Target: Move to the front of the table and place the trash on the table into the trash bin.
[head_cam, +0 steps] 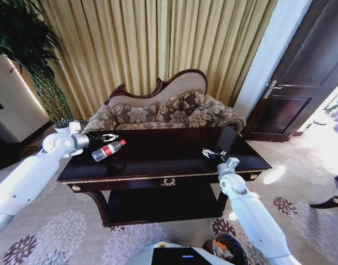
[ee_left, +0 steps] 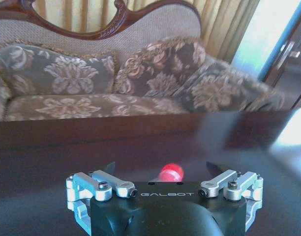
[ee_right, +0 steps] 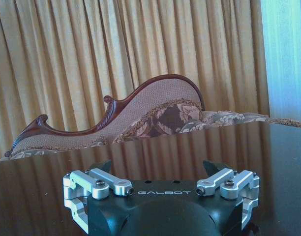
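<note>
At the bottom edge of the head view, lower right: small round dark-brown trash bin [head_cam: 231, 248] with shiny rim, orange and pale scraps inside, partly cut off by the frame. Just above, white right arm rising to the right pincer [head_cam: 213, 154], resting over the right half of the dark glossy wooden table [head_cam: 169, 165]; fingers spread with nothing between them in the right wrist view [ee_right: 159, 169].

Left of centre on the table: clear plastic bottle with red label and cap [head_cam: 107, 150], lying on its side, long axis slanting from lower left to upper right of the frame, cap toward the upper right. Left pincer [head_cam: 109, 137] just above and behind the bottle, far nearer than the right one, well apart across the table. In the left wrist view, fingers spread wide, red cap [ee_left: 170, 172] showing between them just beyond the black body; not yet gripped, by the look of it.

Bottle's body hidden behind the pincer housing in that wrist view. Small scraps on the dark tabletop hard to make out.
</note>
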`<state>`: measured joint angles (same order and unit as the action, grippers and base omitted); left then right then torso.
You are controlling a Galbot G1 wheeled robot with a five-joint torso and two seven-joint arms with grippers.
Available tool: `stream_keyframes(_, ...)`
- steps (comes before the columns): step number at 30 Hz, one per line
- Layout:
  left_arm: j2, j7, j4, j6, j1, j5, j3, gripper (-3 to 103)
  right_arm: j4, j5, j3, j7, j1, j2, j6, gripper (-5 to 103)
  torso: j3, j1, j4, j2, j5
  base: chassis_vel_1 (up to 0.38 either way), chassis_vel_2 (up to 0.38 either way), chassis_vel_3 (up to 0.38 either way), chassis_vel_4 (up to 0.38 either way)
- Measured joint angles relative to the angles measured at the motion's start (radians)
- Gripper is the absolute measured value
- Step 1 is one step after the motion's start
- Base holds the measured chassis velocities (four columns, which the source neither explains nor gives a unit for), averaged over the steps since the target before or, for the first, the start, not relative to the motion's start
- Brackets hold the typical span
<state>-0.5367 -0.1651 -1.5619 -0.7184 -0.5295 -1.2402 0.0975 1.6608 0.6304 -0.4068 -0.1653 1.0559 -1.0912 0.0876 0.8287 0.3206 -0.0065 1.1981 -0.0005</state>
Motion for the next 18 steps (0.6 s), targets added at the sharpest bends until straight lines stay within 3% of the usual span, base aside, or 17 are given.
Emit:
stream_keyframes(4,0.024,-0.013,-0.014,0.0,-0.015,0.034,0.002,100,-0.001,-0.008,0.009,0.0,-0.002,-0.009,-0.003,100,0.0,0.0,0.0,0.0,-0.0001,0.0,0.0,0.0,0.0)
stream_keyframes(9,0.053,-0.071,-0.024,0.0,-0.048,0.083,0.007,100,-0.001,-0.019,0.015,0.001,-0.001,-0.017,-0.007,100,0.0,0.0,0.0001,0.0,-0.0001,0.0,0.0,0.0,0.0)
stream_keyframes(18,0.047,-0.144,-0.034,0.002,-0.089,0.131,0.008,100,-0.001,-0.021,0.012,0.003,0.01,-0.019,-0.015,100,0.0,0.0,0.0,0.0,-0.0001,0.0,0.0,0.0,0.0)
